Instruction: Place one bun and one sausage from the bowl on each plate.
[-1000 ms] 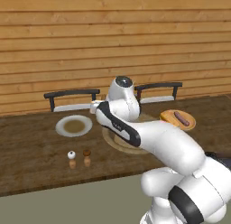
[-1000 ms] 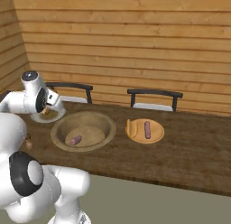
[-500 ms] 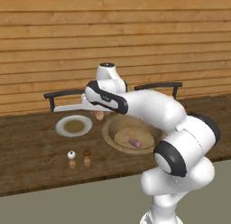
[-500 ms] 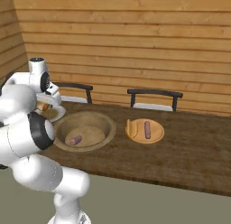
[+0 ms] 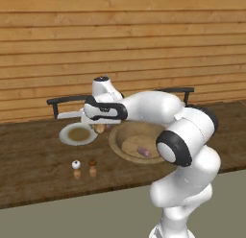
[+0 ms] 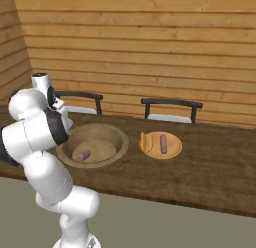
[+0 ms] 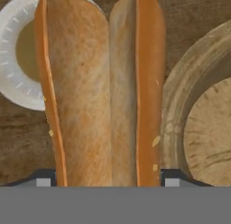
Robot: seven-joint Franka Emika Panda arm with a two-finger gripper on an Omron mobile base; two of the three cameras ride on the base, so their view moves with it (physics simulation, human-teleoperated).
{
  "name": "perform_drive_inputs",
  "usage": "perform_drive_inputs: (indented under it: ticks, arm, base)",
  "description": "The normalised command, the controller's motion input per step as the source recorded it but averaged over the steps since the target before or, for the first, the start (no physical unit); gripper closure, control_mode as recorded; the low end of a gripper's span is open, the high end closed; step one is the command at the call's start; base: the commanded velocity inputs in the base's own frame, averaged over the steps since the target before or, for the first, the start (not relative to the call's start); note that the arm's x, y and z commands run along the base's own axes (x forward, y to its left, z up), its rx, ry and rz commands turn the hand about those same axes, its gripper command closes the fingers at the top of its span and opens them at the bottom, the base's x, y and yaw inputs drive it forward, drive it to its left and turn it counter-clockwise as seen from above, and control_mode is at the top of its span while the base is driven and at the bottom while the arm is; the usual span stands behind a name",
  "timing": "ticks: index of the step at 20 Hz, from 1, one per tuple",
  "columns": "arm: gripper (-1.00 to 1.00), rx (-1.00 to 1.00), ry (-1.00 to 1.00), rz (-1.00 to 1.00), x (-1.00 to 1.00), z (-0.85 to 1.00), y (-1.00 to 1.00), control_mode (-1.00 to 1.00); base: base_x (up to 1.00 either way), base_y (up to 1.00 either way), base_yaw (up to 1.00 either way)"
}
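While the arm reaches out to the left of the bowl (image 5: 139,145), its jaws pinch a split bun (image 7: 101,92) lengthwise, holding it between the white-rimmed plate (image 5: 77,135) and the bowl's thick rim. That plate lies just left of the bowl on the wooden surface (image 5: 33,160). In front of it, 2 small shakers (image 5: 84,169) stand side by side. Inside the bowl lies 1 sausage (image 6: 83,155). Right of the bowl, a tan plate (image 6: 161,145) carries 1 bun and 1 sausage. 2 dark chairs (image 6: 172,109) stand behind the surface.
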Motion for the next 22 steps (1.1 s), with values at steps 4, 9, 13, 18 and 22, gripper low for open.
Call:
perform_drive_inputs:
  ticks: [4,9,13,18,22]
  arm:
    - [1.00,0.00,-0.02,0.03,0.65,-0.19,0.36,-1.00]
    - [1.00,-0.05,0.00,0.00,0.74,-0.36,0.54,-1.00]
    - [1.00,-0.02,0.00,0.00,0.39,-0.34,0.13,-1.00]
    - [1.00,-0.01,0.01,0.00,0.14,-0.27,-0.07,-1.00]
    - [1.00,-0.02,0.00,0.00,0.17,-0.35,-0.09,-1.00]
  base:
    - [0.00,0.00,0.00]
    - [0.00,0.00,0.00]
    - [0.00,0.00,0.00]
    - [0.00,0.00,0.00]
    - [0.00,0.00,0.00]
